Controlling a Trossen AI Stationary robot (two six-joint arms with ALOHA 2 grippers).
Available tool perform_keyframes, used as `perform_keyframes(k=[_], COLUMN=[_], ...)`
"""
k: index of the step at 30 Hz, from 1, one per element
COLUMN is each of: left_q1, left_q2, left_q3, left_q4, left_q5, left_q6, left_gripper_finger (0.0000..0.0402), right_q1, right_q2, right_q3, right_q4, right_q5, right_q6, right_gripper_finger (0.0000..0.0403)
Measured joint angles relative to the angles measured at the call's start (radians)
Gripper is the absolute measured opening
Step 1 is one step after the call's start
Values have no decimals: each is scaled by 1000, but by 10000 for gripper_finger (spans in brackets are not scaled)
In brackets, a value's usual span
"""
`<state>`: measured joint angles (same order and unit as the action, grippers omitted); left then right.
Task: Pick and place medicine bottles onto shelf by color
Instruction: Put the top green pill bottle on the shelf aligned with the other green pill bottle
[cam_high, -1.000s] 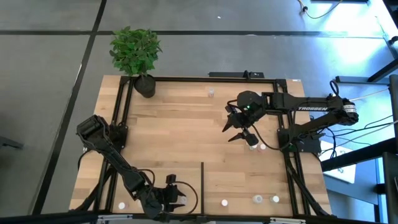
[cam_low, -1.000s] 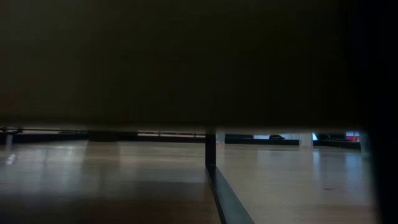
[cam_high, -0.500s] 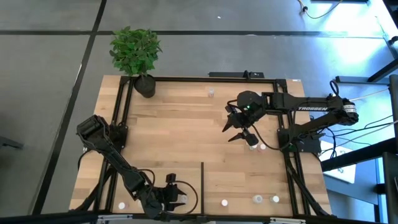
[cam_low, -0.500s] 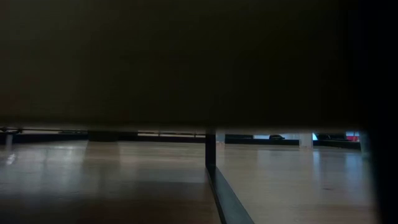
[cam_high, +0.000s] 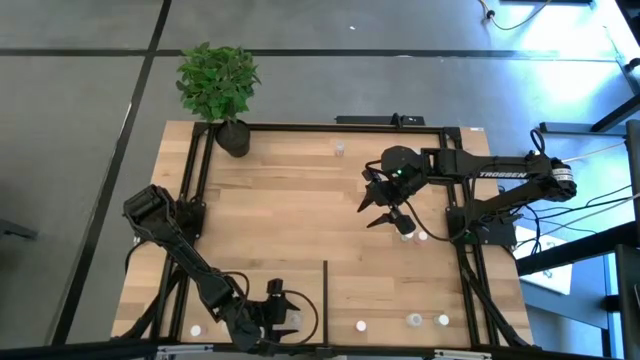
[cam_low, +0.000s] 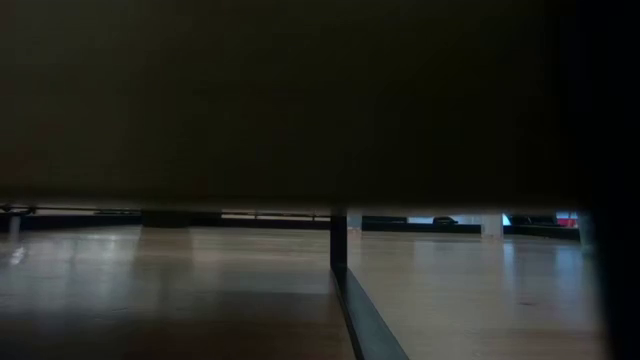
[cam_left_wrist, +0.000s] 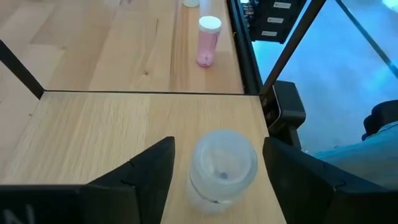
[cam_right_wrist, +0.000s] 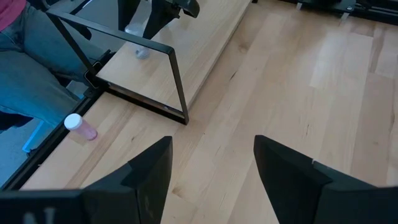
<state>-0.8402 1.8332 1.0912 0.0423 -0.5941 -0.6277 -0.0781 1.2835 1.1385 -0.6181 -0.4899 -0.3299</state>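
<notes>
On the light-wood shelf (cam_left_wrist: 93, 143), the left gripper (cam_left_wrist: 217, 171) stands open around 1 clear bottle (cam_left_wrist: 222, 168), ungripped; probably light, slippery, best pinched mid-body. The right gripper (cam_right_wrist: 211, 168) hovers open, empty.

You are looking at a tabletop (cam_high: 290, 200) of pale, narrow-planked wood with a smooth, faintly satin finish. The shelf (cam_left_wrist: 93, 130) is lighter wood, broad-boarded with fine grain, matt, edged by thin black metal rails (cam_right_wrist: 177, 81). The bottle (cam_left_wrist: 222, 165) between your left gripper's (cam_left_wrist: 217, 177) fingers looks like cloudy, translucent plastic. Farther off, a pink bottle (cam_left_wrist: 208, 42) has see-through tinted plastic walls and a smooth white cap. The fingers (cam_left_wrist: 149, 168) are dark, matt, hard plastic. The floor (cam_high: 100, 100) reads as dull grey concrete.
</notes>
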Motion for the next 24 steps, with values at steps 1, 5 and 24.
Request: perform_keyframes(k=[1,5,24], left_q1=[0,-5,-25], left_q2=[0,-4,-237], left_q3=[0,0,0], left_q4=[6,34,-200], left_q5=[0,-1,-82], left_q6=[0,9,168], left_gripper_finger=[237,237,236], right_q1=[0,0,0], right_q2=[0,0,0], right_q3=[0,0,0], right_q4=[0,0,0], right_q5=[0,0,0], right_q6=[0,0,0], right_gripper_finger=[228,228,228])
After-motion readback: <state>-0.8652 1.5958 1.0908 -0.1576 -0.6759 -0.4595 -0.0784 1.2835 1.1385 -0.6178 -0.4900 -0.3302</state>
